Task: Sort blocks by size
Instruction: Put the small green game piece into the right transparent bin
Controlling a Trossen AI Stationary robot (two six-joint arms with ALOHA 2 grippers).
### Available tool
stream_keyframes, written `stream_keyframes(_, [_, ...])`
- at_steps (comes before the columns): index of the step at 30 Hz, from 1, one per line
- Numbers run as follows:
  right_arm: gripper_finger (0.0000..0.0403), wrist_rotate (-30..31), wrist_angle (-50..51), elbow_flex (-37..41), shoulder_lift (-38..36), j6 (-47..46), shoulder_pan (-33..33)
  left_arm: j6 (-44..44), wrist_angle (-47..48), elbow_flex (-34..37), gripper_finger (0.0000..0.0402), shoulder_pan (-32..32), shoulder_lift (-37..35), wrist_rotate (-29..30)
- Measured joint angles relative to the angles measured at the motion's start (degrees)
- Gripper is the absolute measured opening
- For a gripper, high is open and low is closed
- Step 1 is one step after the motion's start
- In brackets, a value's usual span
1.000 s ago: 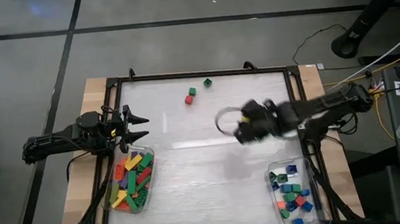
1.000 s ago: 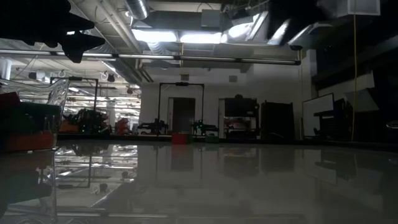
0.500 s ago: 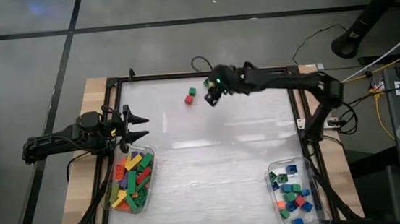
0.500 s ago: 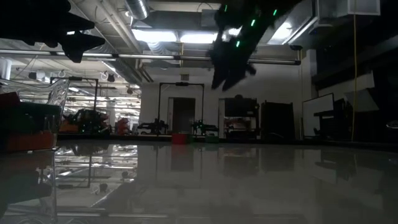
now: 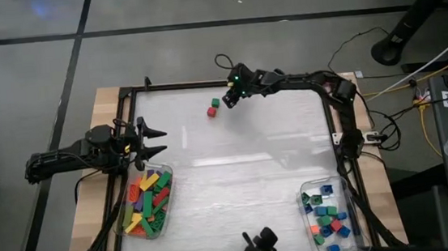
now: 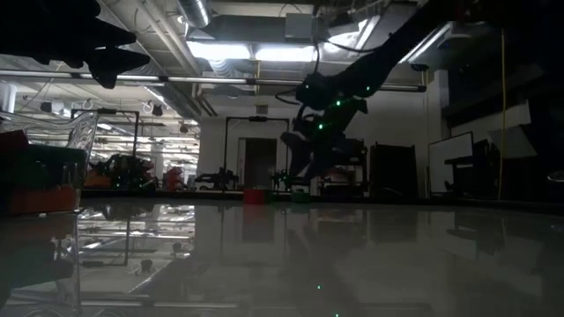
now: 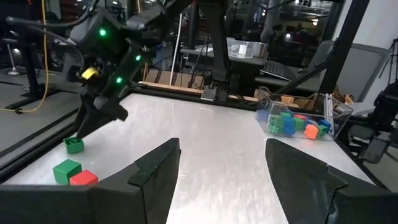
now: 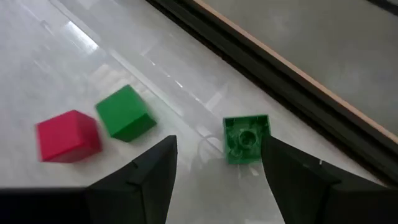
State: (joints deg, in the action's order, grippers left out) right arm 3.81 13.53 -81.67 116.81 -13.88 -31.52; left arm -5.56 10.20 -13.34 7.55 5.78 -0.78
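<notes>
Three loose blocks lie near the table's far edge: a red one (image 5: 211, 111), a plain green one (image 5: 215, 103) beside it, and a studded green one (image 8: 247, 138). My right gripper (image 8: 214, 180) hangs open just above the studded green block and slants down at it; the block shows ahead between the fingers, which do not touch it. In the high view the gripper (image 5: 231, 99) covers that block. My left gripper (image 5: 156, 141) waits open and level at the table's left, above the tub of long blocks (image 5: 145, 201).
A clear tub of small blocks (image 5: 327, 216) stands at the near right corner. A black frame (image 5: 329, 116) runs round the white table top, close behind the studded block. A small dark object (image 5: 260, 242) sits at the near edge. The middle of the table is bare.
My right gripper has swung from the table's middle right toward the far edge and come down over the studded green block, turning as it went. Its fingers stay open. The blocks have not moved.
</notes>
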Motion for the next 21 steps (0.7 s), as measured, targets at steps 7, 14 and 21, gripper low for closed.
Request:
stream_keyframes(7, [0.0231,-0.13,-1.48,0.00,2.52,2.28,-0.53,0.17,-0.02,0.00,0.0225,0.00,-0.02,0.24])
stream_keyframes(14, [0.0231,1.62,-2.88,0.02,2.52,3.70,-0.86,0.21,-0.02,0.00,0.0225,0.00,0.00,0.42])
stream_keyframes(21, [0.0231,0.02,-2.67,0.02,3.94,3.67,-1.82,0.22,-0.02,0.00,0.0225,0.00,0.00,0.42])
